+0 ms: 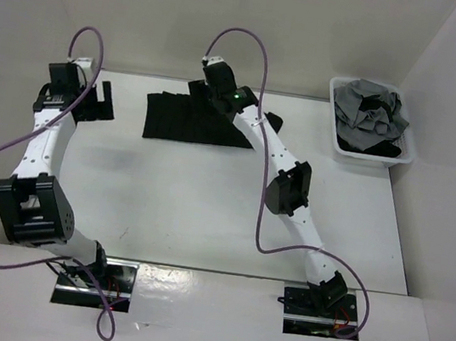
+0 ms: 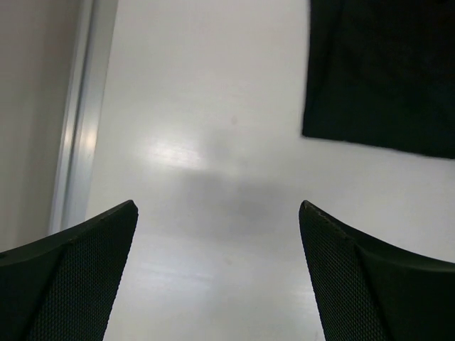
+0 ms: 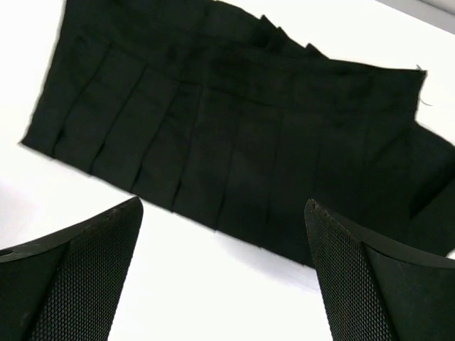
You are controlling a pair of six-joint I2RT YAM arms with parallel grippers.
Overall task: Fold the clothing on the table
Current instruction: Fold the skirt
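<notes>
Biggest thing first: the white table fills most of the overhead view, with walls boxing it in on three sides. The two arms come next. The left arm runs up the left side of the frame, and the right arm angles from bottom right up toward top centre.

The clothing, a black pleated piece, lies flat on the table at top centre of the overhead shot, close to the far edge. The pleats run as neat vertical ribs, and a bit of fabric pokes out at its right end. In the right wrist view it spreads across the upper part of the frame.

In the upper right of the overhead view sits a white plastic basket with a grey garment heaped on something dark.

The right gripper hangs over the clothing with its jaws spread wide, nothing between them. The left gripper is wide apart too, over bare table, with a corner of the black fabric at the upper right of its view and a thin metal rail at the left.
</notes>
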